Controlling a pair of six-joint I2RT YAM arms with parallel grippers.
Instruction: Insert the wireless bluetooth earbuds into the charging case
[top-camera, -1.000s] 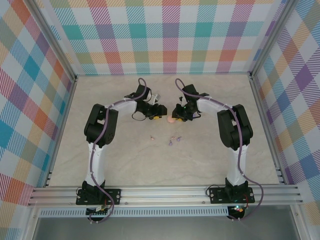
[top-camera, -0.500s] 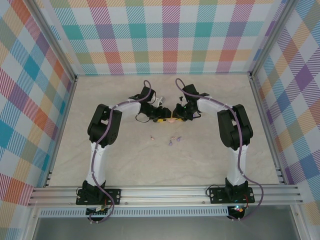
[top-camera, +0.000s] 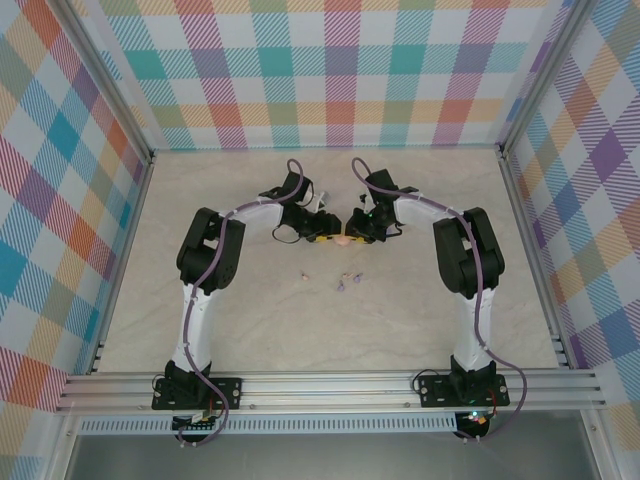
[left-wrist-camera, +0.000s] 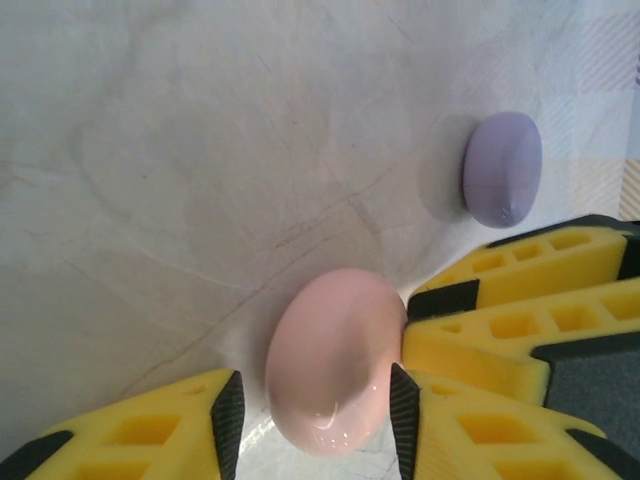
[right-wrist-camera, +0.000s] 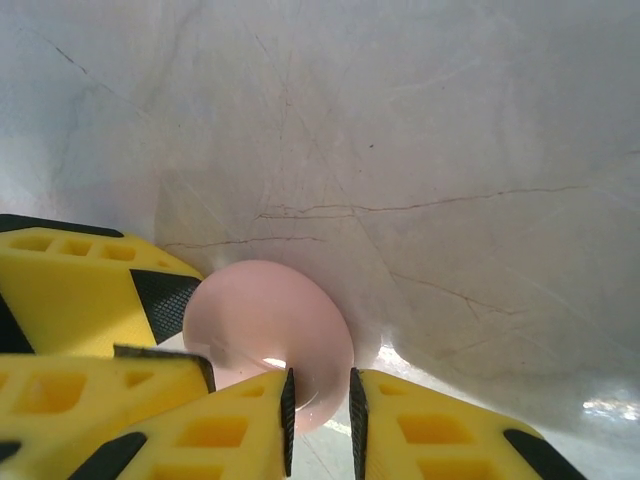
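The pink charging case (left-wrist-camera: 335, 350) is boxed in. The left gripper (left-wrist-camera: 315, 405) straddles it from 9 o'clock, and the right gripper (right-wrist-camera: 320, 415) pinches its rim from 3 o'clock. A lilac case (left-wrist-camera: 502, 168) lies near, at 1 o'clock in the left wrist view. A few earbuds (top-camera: 342, 283) lie scattered at 6 o'clock. The tabletop (top-camera: 250, 330) beyond them lies open.

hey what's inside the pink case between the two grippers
Its inside is hidden: the pink case is shut, a smooth shell with no opening showing. Tiny earbuds lie loose on the table, outside it.
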